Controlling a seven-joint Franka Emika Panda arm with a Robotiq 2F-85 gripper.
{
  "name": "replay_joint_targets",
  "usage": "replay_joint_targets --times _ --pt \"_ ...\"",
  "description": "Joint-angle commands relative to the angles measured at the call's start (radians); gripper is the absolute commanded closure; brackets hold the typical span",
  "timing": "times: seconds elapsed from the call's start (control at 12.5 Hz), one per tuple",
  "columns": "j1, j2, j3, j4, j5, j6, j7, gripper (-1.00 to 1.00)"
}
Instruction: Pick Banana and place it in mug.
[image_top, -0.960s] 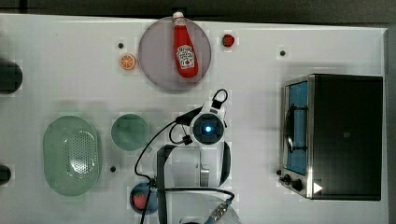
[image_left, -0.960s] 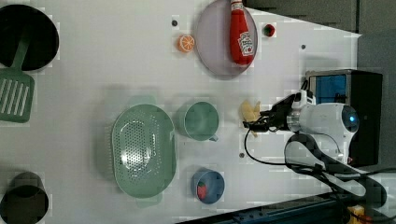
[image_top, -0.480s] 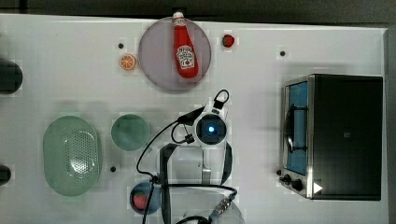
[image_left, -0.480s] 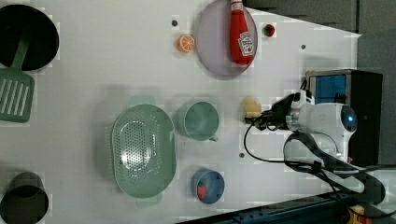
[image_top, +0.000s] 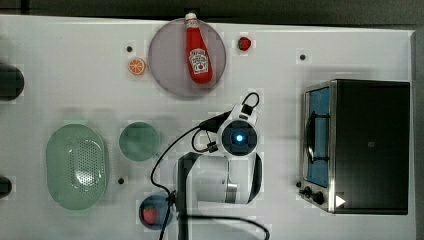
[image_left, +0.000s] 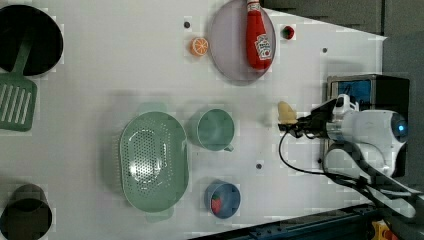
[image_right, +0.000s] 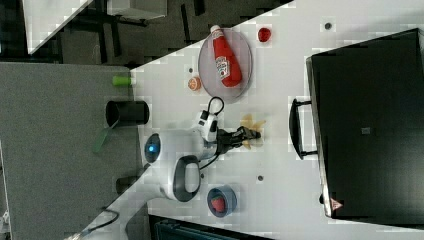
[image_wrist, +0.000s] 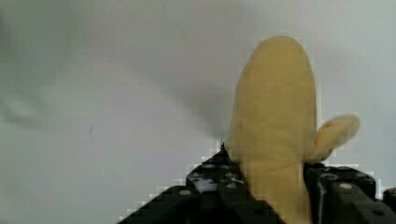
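Between the black fingers (image_wrist: 219, 186) we see the gripper (image_left: 295, 126) pinching the Banana (image_left: 285, 112), well apart from the mug (image_left: 215, 129), which sits empty. Blue bowl (image_left: 222, 199) holds a strawberry (image_left: 216, 204); plate (image_left: 227, 55) carries a ketchup bottle (image_left: 259, 39).

White table (image_top: 60, 65). Pale-yellow and cream banana (image_wrist: 275, 126) between black gripper (image_wrist: 271, 196) fingers. Muted teal-green mug (image_left: 215, 129). Pale-green basket (image_left: 152, 160), its floor dotted with small holes. Blue bowl (image_left: 222, 199) with a red piece inside. Translucent grey-lilac plate (image_top: 167, 57) bearing a red ketchup bottle (image_top: 198, 50) with a white cap and white label. Orange slice (image_top: 136, 66) with pale segment lines. Small red fruit (image_top: 244, 43). Black oven (image_top: 372, 145) with silver trim and blue-tinted door. White arm (image_top: 220, 175) with black cables and a glowing blue light. Green slotted spatula (image_left: 17, 105). Black pot (image_left: 30, 35).
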Motion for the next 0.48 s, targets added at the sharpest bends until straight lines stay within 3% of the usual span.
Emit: replay_joint_targets --times 0.08,0.48 --pt "0.011 -0.195 -0.005 0.038 0.013 -0.222 -0.018 0.36" --pt "0.02 -0.398 0.052 0.137 0.014 -0.546 0.076 0.36"
